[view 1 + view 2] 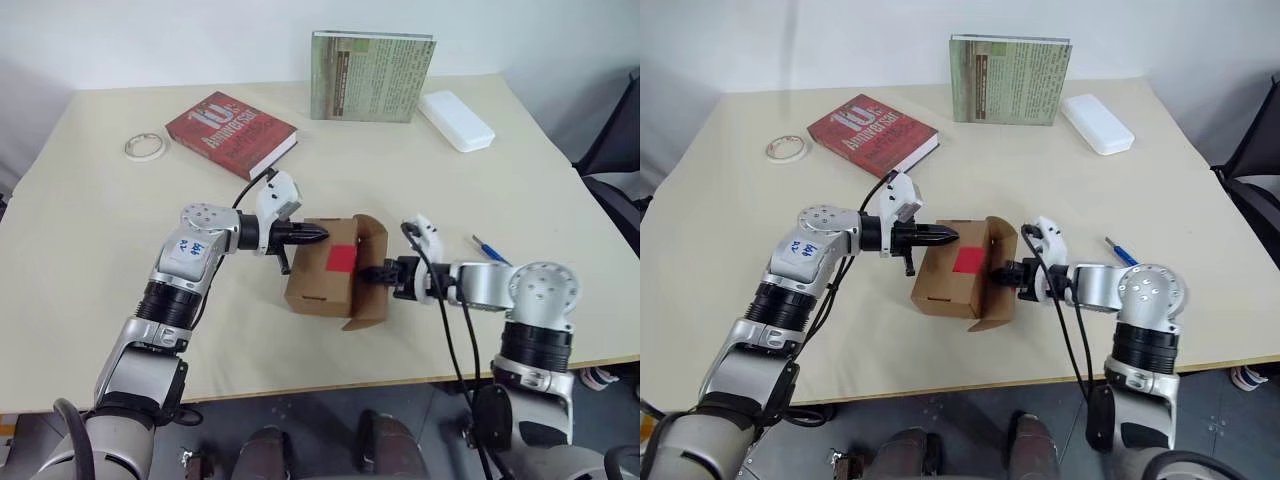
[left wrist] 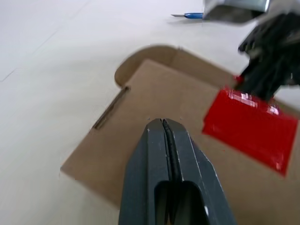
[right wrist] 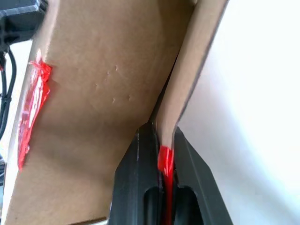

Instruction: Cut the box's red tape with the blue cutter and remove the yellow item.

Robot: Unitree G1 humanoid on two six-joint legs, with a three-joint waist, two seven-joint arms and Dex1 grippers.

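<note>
The brown box (image 1: pixel 318 285) lies mid-table with the red tape (image 1: pixel 340 260) on its top. Its right-hand flap (image 1: pixel 376 240) stands lifted away from the box. My right gripper (image 1: pixel 368 272) is shut on that flap's edge; in the right wrist view its fingertips (image 3: pixel 140 140) pinch cardboard and a scrap of red tape. My left gripper (image 1: pixel 322 234) is shut and empty, its tips low over the box top near the far edge (image 2: pixel 162 123). The blue cutter (image 1: pixel 490 249) lies on the table just beyond my right arm. The yellow item is hidden.
A red book (image 1: pixel 230 133) lies at the back left beside a white tape roll (image 1: pixel 146 146). A green-covered book (image 1: pixel 372 76) stands upright at the back centre, with a flat white case (image 1: pixel 456 120) to its right. The table's front edge (image 1: pixel 330 385) runs close below the box.
</note>
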